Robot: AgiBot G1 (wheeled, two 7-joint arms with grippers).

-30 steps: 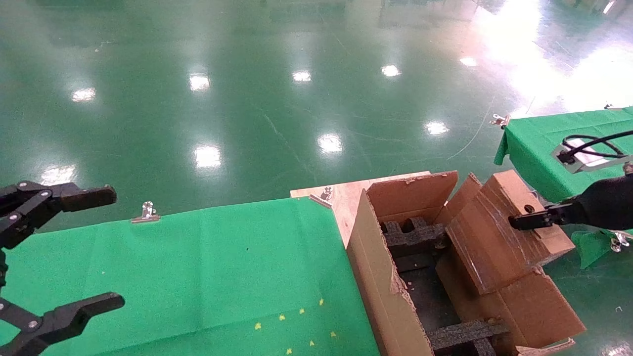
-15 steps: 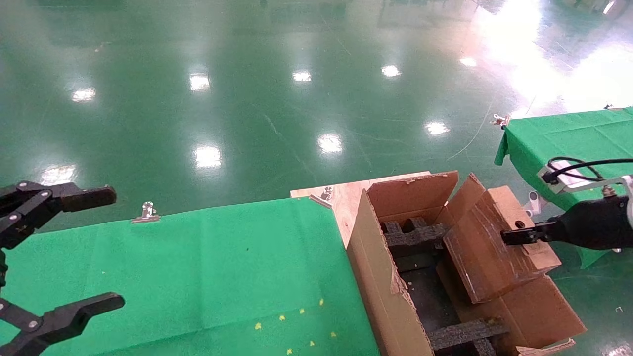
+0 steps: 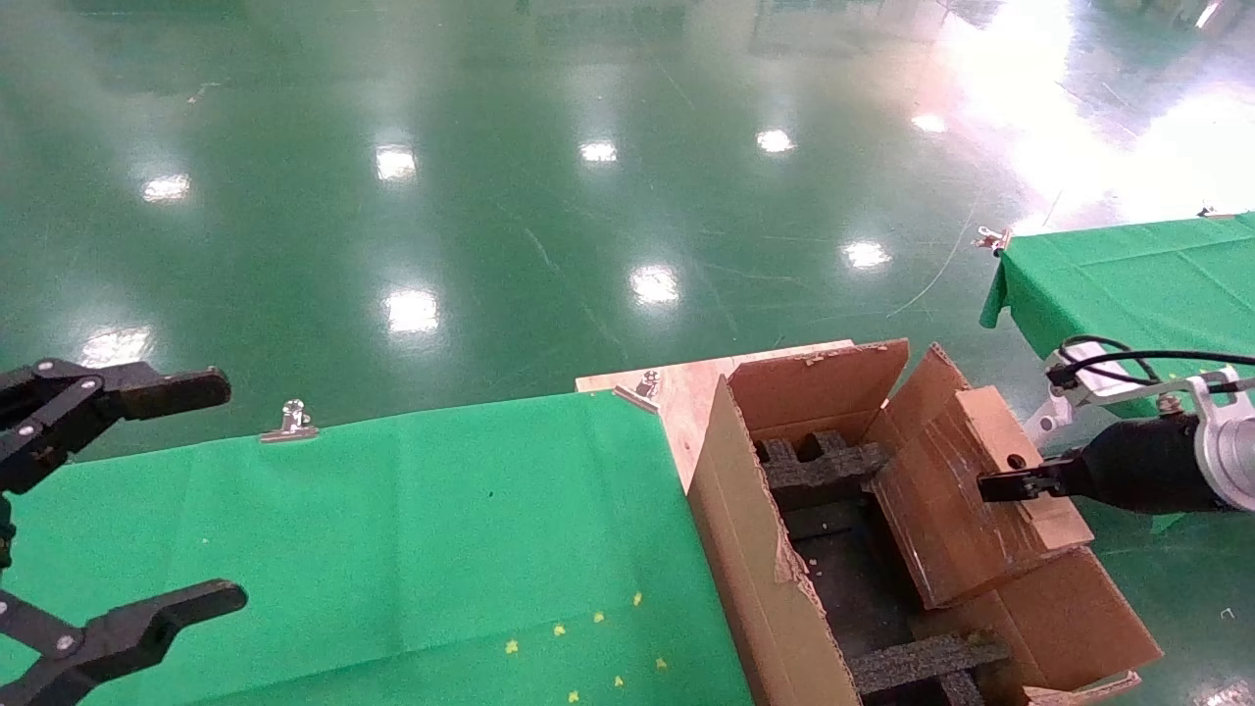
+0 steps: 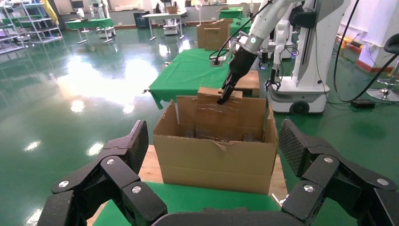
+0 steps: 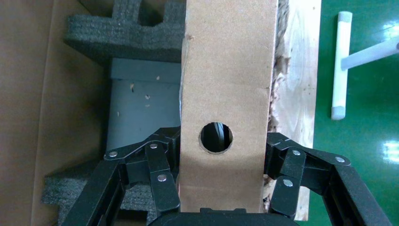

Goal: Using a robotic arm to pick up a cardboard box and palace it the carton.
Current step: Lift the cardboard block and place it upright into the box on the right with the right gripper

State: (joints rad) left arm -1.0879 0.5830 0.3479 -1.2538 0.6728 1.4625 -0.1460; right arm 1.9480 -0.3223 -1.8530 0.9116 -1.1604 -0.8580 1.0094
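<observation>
The small taped cardboard box [image 3: 966, 505], with a round hole on its end face, hangs tilted with its lower end inside the open carton [image 3: 745, 549]. My right gripper [image 3: 1005, 483] is shut on the box's upper end. In the right wrist view the fingers [image 5: 162, 174] clamp both sides of the box [image 5: 228, 84] above black foam inserts [image 5: 122, 37]. The left wrist view shows the white arm [image 4: 240, 61] holding the box [image 4: 221, 115] over the carton [image 4: 216, 160]. My left gripper [image 3: 127, 510] is parked open at the near left, holding nothing.
The carton stands on a wooden board [image 3: 686, 387] beside a green-clothed table [image 3: 392, 510] with metal clips [image 3: 291, 422]. A second green table [image 3: 1128, 265] is at the right. A torn flap [image 3: 1059, 628] hangs out on the carton's right side.
My right gripper has carried the box leftwards and down, so its lower end now sits deeper inside the carton. The left gripper has not moved.
</observation>
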